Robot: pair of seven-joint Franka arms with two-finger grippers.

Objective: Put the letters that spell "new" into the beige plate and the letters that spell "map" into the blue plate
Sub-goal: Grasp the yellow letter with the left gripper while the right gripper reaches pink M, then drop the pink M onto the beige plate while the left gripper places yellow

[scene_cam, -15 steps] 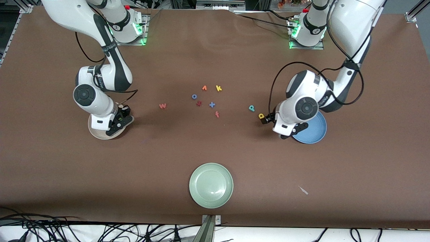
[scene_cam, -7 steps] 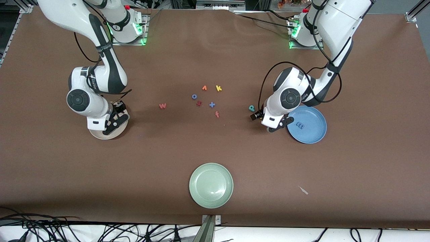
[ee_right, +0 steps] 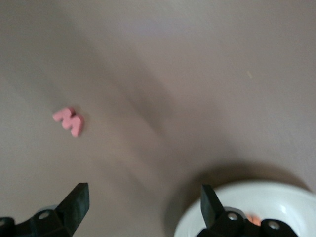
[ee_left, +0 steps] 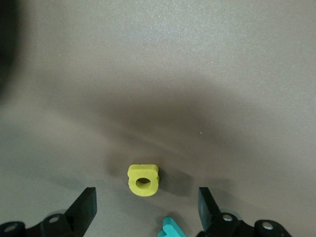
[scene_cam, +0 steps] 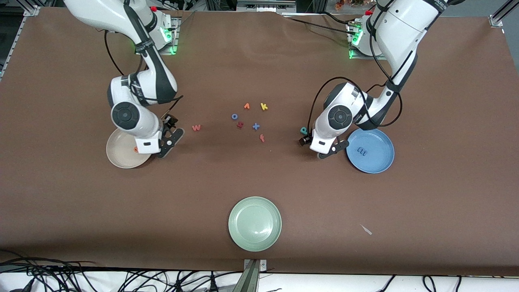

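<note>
— Brown table on my screen: what's in the plates?

— Round blue plate holds the light blue foam m; beige plate shows an orange foam letter.

— Pincers?

— Both released. My left wrist view shows the left pincer straddling the yellow foam a, hidden from the front; right pincer is beside the beige plate, pinkish-red foam w apart.

The left hand hangs over the brown matte surface with its two black fingers spread wide. A small yellow foam letter a lies flat between them, touching neither. The edge of a teal foam letter p shows just beside it.
</note>
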